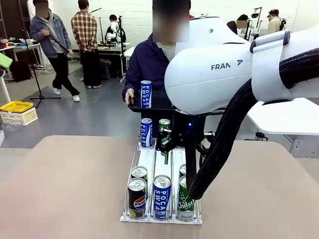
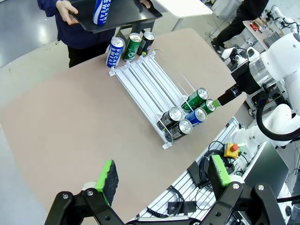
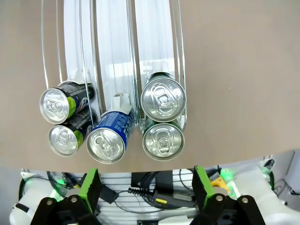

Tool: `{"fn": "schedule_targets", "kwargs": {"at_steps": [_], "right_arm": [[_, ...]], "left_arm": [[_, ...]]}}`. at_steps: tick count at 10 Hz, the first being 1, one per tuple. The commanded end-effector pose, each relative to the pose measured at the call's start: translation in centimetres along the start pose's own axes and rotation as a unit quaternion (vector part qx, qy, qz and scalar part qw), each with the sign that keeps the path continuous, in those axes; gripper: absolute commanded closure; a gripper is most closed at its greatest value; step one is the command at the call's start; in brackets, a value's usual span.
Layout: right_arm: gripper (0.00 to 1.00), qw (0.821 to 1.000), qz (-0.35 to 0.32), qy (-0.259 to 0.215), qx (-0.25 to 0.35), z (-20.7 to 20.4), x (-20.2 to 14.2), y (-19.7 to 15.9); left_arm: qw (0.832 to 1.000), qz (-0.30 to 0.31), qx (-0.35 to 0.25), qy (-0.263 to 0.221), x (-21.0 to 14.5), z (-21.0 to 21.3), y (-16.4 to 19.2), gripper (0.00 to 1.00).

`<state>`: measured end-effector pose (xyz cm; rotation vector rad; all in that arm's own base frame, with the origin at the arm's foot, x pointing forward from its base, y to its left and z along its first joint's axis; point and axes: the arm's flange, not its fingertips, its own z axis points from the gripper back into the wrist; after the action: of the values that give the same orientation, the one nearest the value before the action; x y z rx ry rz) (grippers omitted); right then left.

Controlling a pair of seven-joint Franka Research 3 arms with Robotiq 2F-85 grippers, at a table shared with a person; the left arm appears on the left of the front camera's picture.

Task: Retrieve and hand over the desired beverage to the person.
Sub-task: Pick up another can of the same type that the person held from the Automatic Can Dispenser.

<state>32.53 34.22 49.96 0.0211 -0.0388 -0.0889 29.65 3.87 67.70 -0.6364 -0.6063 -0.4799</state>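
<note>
- right gripper [image 3: 146, 186]: fingers wide apart, empty, touching nothing. Just beyond the fingertips lie five cans at the end of a clear rack [image 3: 112, 56], the green cans nearest the gap's middle.
- left gripper [image 2: 163, 174]: fingers spread wide, empty, with the rack well beyond them.
- person [image 1: 147, 62]: far past the rack, holding a black tray [image 2: 129, 16] bearing one upright tray can [image 2: 102, 10].

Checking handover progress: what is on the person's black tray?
One upright Pocari Sweat can stands on the tray; the right arm covers its right part in the front view.
</note>
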Motion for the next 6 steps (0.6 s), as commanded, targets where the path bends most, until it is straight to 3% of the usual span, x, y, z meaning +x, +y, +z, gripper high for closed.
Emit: {"fn": "schedule_targets", "kwargs": {"at_steps": [1, 6], "right_arm": [[0.00, 1.000, 0.004, -0.003, -0.004, -0.1, -0.2, -0.6], [0.00, 0.999, -0.001, 0.001, -0.035, -3.4, -0.9, -0.9]], "left_arm": [[1.000, -0.003, -0.009, -0.004, 0.0, 0.1, 0.1, 0.00], [1.000, -0.003, -0.009, -0.004, 0.0, 0.1, 0.1, 0.00]]}}
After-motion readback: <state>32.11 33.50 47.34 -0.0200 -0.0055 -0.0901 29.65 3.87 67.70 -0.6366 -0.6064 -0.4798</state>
